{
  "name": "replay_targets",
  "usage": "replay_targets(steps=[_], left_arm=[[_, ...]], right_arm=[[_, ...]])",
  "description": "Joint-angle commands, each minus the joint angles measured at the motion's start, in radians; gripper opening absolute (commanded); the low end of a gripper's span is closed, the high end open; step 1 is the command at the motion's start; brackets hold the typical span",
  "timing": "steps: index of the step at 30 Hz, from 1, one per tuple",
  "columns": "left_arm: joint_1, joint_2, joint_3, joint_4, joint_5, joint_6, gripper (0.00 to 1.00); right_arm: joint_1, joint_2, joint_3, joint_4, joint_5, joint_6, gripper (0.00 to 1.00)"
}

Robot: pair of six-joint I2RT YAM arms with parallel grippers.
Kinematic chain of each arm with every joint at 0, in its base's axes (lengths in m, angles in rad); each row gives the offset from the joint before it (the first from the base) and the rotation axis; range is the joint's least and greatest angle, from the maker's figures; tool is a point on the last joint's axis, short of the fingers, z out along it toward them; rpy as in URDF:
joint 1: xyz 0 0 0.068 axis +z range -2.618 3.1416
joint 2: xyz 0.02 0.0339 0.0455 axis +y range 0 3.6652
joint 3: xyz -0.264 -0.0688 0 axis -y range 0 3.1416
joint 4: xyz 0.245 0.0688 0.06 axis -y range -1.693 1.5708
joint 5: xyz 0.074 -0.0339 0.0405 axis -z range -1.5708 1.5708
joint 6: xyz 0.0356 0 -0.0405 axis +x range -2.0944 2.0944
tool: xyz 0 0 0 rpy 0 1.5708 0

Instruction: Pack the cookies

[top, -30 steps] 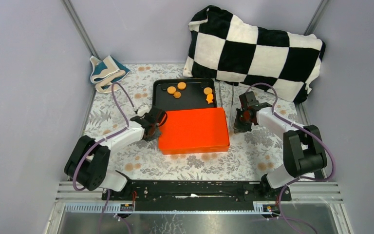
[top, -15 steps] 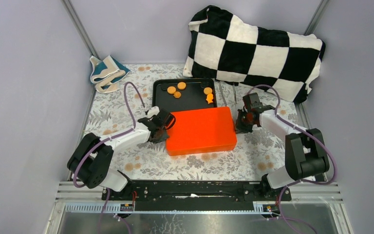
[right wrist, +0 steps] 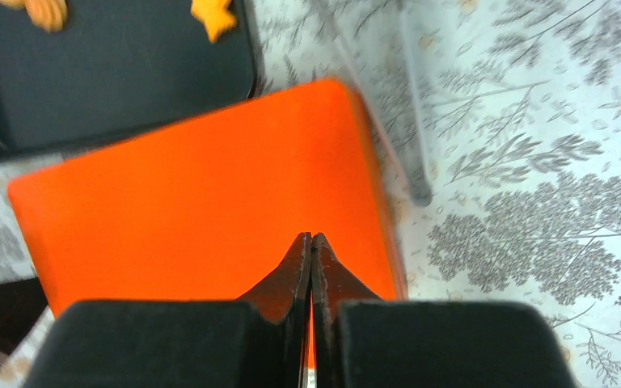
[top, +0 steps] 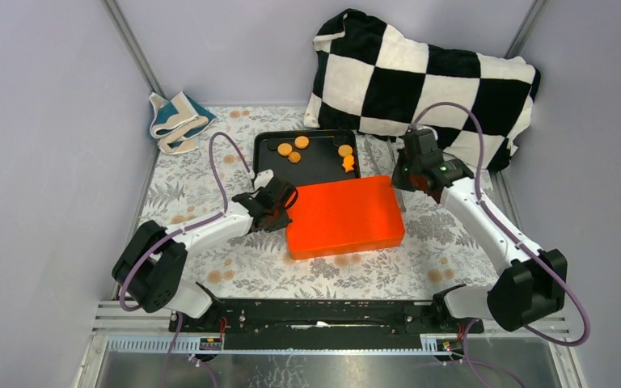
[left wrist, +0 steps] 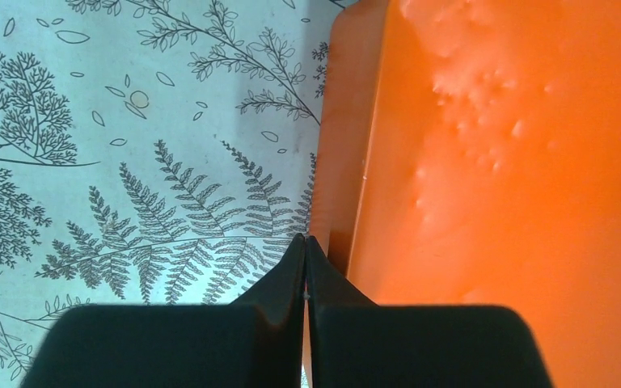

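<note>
Shifted rightward since a second ago, the orange box now lies nearer the right arm. The left tool has followed it, fingers pressed together with their tip against the box's left edge. The right tool, fingers likewise together and holding nothing, has lifted above the box's far right corner.

The cookies lie in the black tray just beyond the box: four round, one fish-shaped. The box hides the tray's near rim, and the right wrist view cuts the tray off. A thin pale utensil right of the box is too blurred to name.
</note>
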State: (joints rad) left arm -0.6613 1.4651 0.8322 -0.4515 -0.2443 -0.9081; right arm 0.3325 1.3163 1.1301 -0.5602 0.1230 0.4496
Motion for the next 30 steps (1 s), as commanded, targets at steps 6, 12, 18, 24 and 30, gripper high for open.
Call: replay_targets(steps=[6, 12, 18, 24, 30], left_arm=[[-0.007, 0.029, 0.039, 0.068, 0.024, 0.006, 0.00], [-0.006, 0.034, 0.031, 0.132, 0.078, 0.027, 0.00], [-0.007, -0.021, 0.018, 0.138, 0.054, 0.044, 0.00], [-0.007, -0.183, 0.055, -0.038, -0.202, 0.026, 0.00], [-0.007, -0.327, 0.069, -0.110, -0.299, 0.034, 0.06]], right_arm=[[0.104, 0.065, -0.116, -0.082, 0.009, 0.007, 0.00], [0.103, 0.098, -0.173, -0.089, 0.010, 0.030, 0.00], [0.106, 0.044, -0.070, -0.082, -0.009, 0.017, 0.00], [0.109, -0.049, 0.015, -0.038, -0.032, -0.015, 0.02], [0.109, -0.119, 0.033, -0.031, -0.025, -0.045, 0.06]])
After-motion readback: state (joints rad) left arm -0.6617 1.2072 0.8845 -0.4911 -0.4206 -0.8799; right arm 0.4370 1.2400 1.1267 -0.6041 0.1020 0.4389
